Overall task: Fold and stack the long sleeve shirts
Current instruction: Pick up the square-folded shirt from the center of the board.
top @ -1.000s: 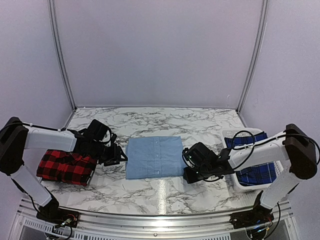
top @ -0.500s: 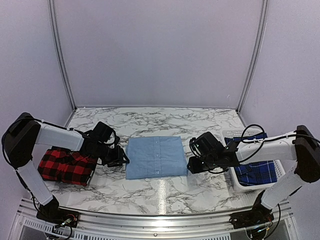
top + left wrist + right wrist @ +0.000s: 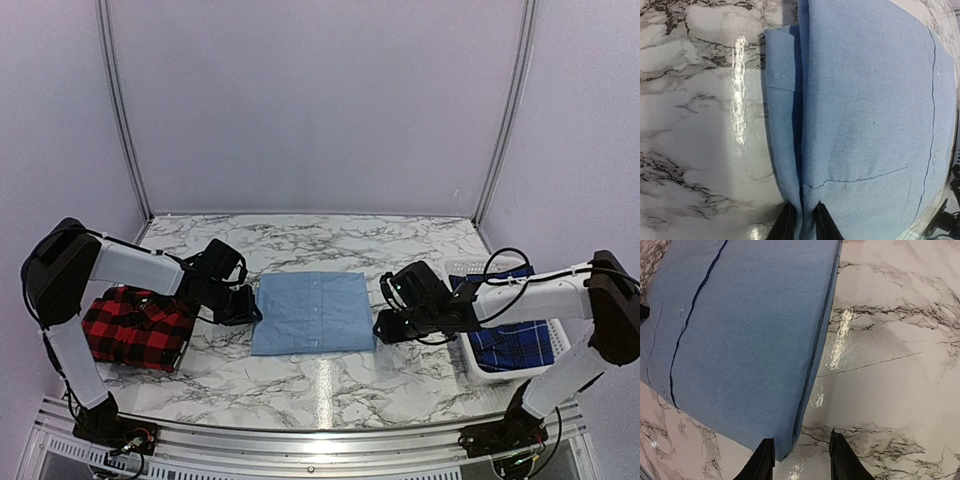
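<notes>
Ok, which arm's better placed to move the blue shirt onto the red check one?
Likely left: the left gripper pinches the light blue shirt, next to the red check shirt; the right gripper is open.

Left arm extended low toward centre; left gripper pinched tight on light blue shirt edge. Right arm likewise low, right gripper parted partway
</notes>
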You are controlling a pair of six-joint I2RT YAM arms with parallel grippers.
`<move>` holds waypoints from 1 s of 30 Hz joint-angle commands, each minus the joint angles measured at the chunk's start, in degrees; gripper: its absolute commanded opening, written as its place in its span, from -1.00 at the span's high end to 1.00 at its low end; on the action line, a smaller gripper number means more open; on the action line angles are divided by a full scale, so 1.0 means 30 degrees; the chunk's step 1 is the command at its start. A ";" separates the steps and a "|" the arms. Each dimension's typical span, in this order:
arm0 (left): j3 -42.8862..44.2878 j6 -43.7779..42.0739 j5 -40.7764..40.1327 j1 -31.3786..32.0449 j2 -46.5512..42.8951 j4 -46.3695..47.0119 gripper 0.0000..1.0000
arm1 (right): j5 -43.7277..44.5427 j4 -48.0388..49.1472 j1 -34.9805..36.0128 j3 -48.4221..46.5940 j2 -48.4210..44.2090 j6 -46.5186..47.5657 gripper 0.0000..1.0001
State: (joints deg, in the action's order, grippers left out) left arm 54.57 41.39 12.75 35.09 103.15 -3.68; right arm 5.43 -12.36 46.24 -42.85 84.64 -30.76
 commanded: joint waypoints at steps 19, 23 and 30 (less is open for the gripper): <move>0.2640 -0.5266 0.0394 -0.3620 -0.0430 -0.5717 1.00 | -0.0927 0.1344 -0.0218 -0.1016 0.1156 0.0530 0.31; 0.2924 -0.5283 0.0649 -0.3628 -0.0273 -0.5818 1.00 | -0.1578 0.2231 -0.0215 -0.2441 0.2097 0.0593 0.31; 0.2978 -0.5311 0.0628 -0.3721 -0.0505 -0.5949 1.00 | -0.1605 0.3302 -0.0223 -0.5432 0.5269 0.0483 0.33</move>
State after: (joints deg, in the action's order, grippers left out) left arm 62.19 26.46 13.63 24.40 102.17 -19.64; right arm 1.28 -5.87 45.98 -54.37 96.42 -29.76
